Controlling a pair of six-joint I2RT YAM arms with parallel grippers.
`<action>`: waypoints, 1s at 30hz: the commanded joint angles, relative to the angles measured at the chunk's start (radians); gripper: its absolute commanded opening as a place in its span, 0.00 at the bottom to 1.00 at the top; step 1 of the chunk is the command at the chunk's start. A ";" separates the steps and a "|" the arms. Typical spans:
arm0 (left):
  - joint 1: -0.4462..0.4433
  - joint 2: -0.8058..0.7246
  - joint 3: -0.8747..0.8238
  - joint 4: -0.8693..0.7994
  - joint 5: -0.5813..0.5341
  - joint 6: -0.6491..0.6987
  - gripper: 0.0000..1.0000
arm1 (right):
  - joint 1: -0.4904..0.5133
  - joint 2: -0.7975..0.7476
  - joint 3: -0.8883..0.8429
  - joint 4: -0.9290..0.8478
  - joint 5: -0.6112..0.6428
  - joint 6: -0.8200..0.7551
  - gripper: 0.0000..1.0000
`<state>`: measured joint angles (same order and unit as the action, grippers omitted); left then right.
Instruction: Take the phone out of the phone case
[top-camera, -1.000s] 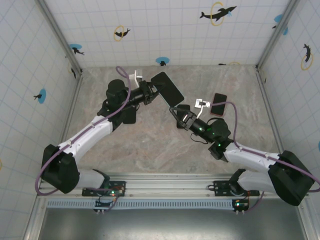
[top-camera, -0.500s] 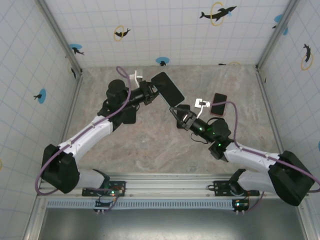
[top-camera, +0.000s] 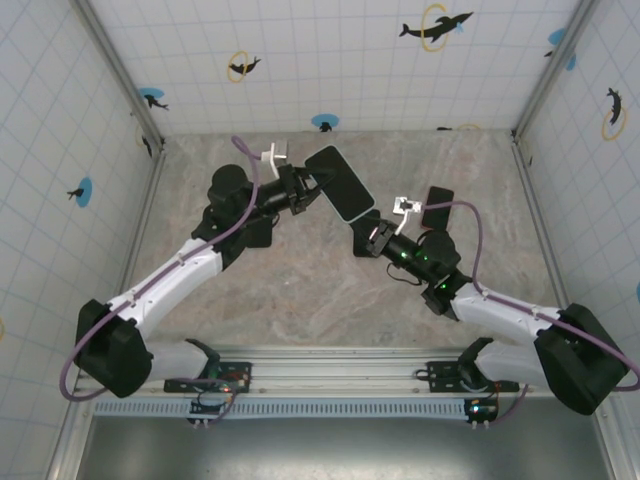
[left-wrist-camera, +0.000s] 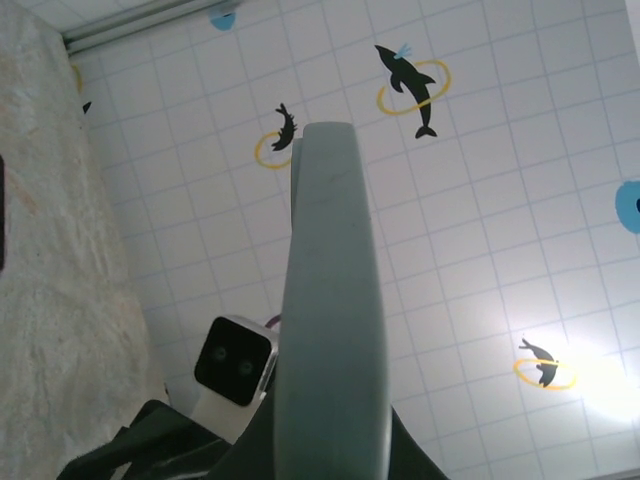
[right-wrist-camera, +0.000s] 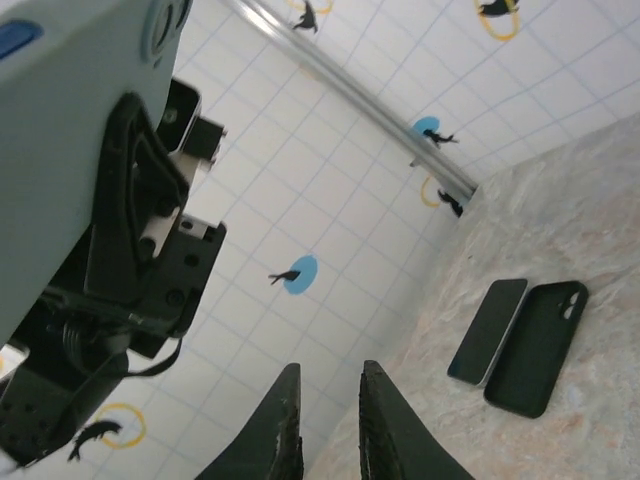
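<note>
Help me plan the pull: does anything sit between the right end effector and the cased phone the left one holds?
Nothing visible does. The right end effector is just beside the cased phone, gripped by the left end effector.

phone case (left-wrist-camera: 335, 300): plain pale grey-green.
phone (top-camera: 340, 183): black screen.
loose case (right-wrist-camera: 537, 347): black, on the left of the table.
loose phone (right-wrist-camera: 487, 331): dark face, pale edge.
table (top-camera: 300, 290): mottled beige-grey, stone pattern.
walls (top-camera: 330, 60): white tiles, pale grid lines; black dolphins in orange rings, blue discs.
arms (top-camera: 185, 265): white links, black joints.
cable (top-camera: 238, 141): purple, on the left arm.
</note>
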<state>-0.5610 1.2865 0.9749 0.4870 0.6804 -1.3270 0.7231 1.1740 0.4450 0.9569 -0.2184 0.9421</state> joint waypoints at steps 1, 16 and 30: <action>0.009 -0.004 -0.007 -0.002 -0.010 0.065 0.00 | 0.015 -0.012 0.014 0.079 -0.088 -0.025 0.29; 0.007 0.027 0.014 0.064 -0.036 0.066 0.00 | 0.045 -0.041 -0.013 0.180 -0.009 0.078 0.30; 0.002 0.028 0.024 0.087 -0.019 0.027 0.00 | 0.044 -0.032 -0.005 0.112 -0.007 0.015 0.06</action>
<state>-0.5602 1.3422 0.9756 0.5102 0.6434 -1.2678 0.7666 1.1423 0.4290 1.1229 -0.2520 1.0458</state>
